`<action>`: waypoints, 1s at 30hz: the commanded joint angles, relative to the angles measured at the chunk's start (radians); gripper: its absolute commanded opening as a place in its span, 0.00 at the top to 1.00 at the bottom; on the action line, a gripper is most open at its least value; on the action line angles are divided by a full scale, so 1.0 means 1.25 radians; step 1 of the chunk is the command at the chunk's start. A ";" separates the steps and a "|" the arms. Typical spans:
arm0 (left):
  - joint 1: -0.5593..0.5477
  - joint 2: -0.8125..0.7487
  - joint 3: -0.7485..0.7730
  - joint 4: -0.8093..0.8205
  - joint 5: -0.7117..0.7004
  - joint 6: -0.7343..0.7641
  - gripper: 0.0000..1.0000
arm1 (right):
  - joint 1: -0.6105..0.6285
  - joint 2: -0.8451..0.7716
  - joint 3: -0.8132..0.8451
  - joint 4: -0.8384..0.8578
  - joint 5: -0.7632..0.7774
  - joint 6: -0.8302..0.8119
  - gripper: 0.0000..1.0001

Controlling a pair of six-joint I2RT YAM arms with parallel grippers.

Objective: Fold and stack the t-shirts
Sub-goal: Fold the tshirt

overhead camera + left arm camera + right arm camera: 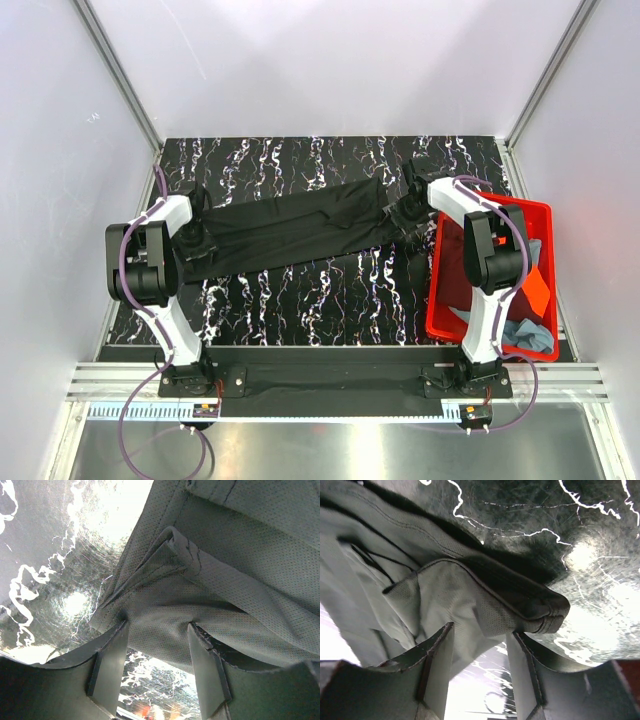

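Looking from the near edge, I see both bases bolted side by side. The left arm (150, 262) is folded at its elbow over the left side of the table (300, 300). The right arm (495, 250) rises over the red bin (515, 201), which sits on the table's right side. That arm blocks my view of the bin's middle. Around it I make out a grey-blue shirt (527, 336) at the near end, an orange shirt (537, 290) beyond it, and a maroon shirt (453, 270) along the left wall.

Farther in, the black t-shirt (300, 228) lies across the middle of the table as a long narrow band, its left end nearer than its right. Each arm reaches down to one end of it. The left gripper (157, 626) has its jaws standing apart, tips against the cloth beside a hemmed fold, not clamped on it. The right gripper (480, 630) is likewise spread, with a bunched hem lying across the gap at its tips, unclamped. Marbled tabletop shows beyond both ends.
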 commanded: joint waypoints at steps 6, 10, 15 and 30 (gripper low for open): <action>0.002 -0.033 0.014 0.007 -0.016 0.006 0.44 | 0.001 -0.029 -0.014 -0.018 0.037 0.089 0.48; 0.002 -0.027 0.017 0.007 -0.017 0.007 0.44 | 0.002 -0.053 -0.049 -0.023 0.049 0.100 0.49; 0.002 -0.016 0.021 0.007 -0.018 0.009 0.44 | -0.007 -0.064 -0.086 -0.025 0.055 0.106 0.53; 0.005 0.008 0.020 0.011 -0.044 0.010 0.43 | -0.026 -0.058 -0.131 0.004 0.129 0.025 1.00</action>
